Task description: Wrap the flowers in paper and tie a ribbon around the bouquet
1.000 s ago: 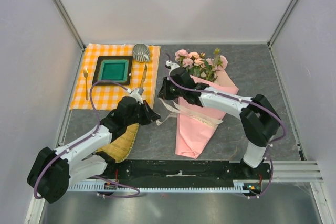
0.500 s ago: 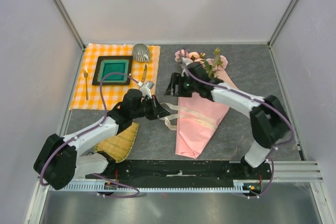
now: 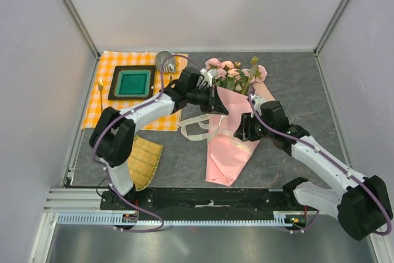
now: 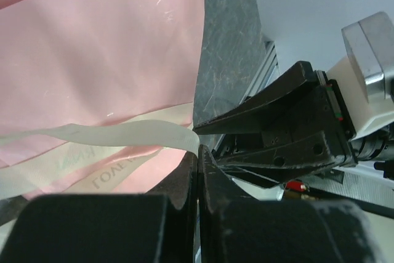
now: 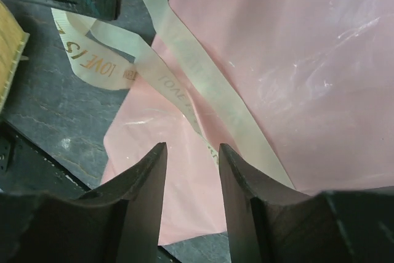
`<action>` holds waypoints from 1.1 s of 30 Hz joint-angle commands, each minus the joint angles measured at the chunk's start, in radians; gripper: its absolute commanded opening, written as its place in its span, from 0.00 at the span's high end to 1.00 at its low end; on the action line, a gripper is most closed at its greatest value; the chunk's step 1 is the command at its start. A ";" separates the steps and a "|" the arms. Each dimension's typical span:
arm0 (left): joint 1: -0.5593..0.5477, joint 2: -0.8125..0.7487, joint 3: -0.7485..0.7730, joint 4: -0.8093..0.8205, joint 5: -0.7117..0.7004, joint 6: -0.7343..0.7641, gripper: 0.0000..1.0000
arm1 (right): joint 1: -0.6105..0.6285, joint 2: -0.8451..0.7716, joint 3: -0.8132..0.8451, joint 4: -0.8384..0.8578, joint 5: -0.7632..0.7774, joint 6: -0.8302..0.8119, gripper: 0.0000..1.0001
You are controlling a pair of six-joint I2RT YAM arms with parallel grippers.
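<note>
The left claw (image 4: 198, 152) is clamped shut, with the ribbon (image 4: 123, 133) end pinched at its tips. The right claw (image 5: 192, 149) hangs half open and empty over the band where it crosses the paper (image 5: 295, 60). The bouquet (image 3: 231, 133) lies on the desk (image 3: 295, 84), flowers (image 3: 231, 71) farthest. The flat, smooth band could slip from the pinch, and a hard tug might crumple the thin, glossy cone.

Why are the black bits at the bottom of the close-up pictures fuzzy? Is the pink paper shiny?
Left wrist view: the left end effector, shut on the cream fabric ribbon, is blurred, too near the lens. Right wrist view: right end effector soft too; white glare streaks on the thin pink paper sheet. Top view: sharp, even light.
</note>
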 commanded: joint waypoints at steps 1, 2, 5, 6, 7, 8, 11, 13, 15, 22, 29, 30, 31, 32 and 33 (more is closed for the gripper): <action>-0.015 0.103 0.142 -0.189 0.127 0.085 0.98 | 0.008 0.052 -0.014 0.057 0.020 -0.047 0.53; -0.015 0.122 0.156 -0.212 0.131 0.091 0.98 | 0.005 0.068 -0.015 0.058 0.023 -0.050 0.53; -0.015 0.126 0.168 -0.218 0.127 0.103 0.98 | 0.008 0.111 -0.018 0.086 0.046 -0.056 0.53; -0.015 0.128 0.170 -0.218 0.127 0.102 0.98 | 0.008 0.115 -0.026 0.098 0.035 -0.051 0.53; -0.015 0.130 0.170 -0.215 0.133 0.101 0.98 | 0.008 0.125 -0.031 0.112 0.026 -0.048 0.54; -0.015 0.131 0.168 -0.206 0.139 0.098 0.98 | 0.013 0.132 -0.034 0.121 0.024 -0.047 0.54; -0.015 0.136 0.168 -0.195 0.157 0.089 0.98 | 0.031 0.161 -0.031 0.121 0.035 -0.047 0.55; -0.015 0.143 0.171 -0.183 0.172 0.083 0.98 | 0.042 0.172 -0.037 0.126 0.038 -0.048 0.56; -0.015 0.149 0.180 -0.178 0.183 0.080 0.98 | 0.042 0.180 -0.041 0.124 0.037 -0.051 0.56; -0.015 0.174 0.188 -0.152 0.208 0.060 0.98 | 0.046 0.207 -0.064 0.141 0.035 -0.048 0.58; -0.015 0.212 0.203 -0.129 0.231 0.031 0.98 | 0.062 0.195 -0.061 0.141 -0.011 -0.042 0.73; -0.015 0.223 0.210 -0.129 0.225 0.026 0.98 | 0.063 0.188 -0.069 0.144 -0.014 -0.036 0.76; -0.015 0.231 0.213 -0.129 0.222 0.023 0.98 | 0.063 0.174 -0.071 0.141 -0.022 -0.022 0.84; -0.016 0.237 0.216 -0.132 0.220 0.020 0.98 | 0.063 0.166 -0.072 0.138 -0.025 -0.018 0.88; -0.016 0.245 0.226 -0.131 0.216 0.014 0.98 | 0.066 0.157 -0.077 0.135 -0.028 -0.011 0.93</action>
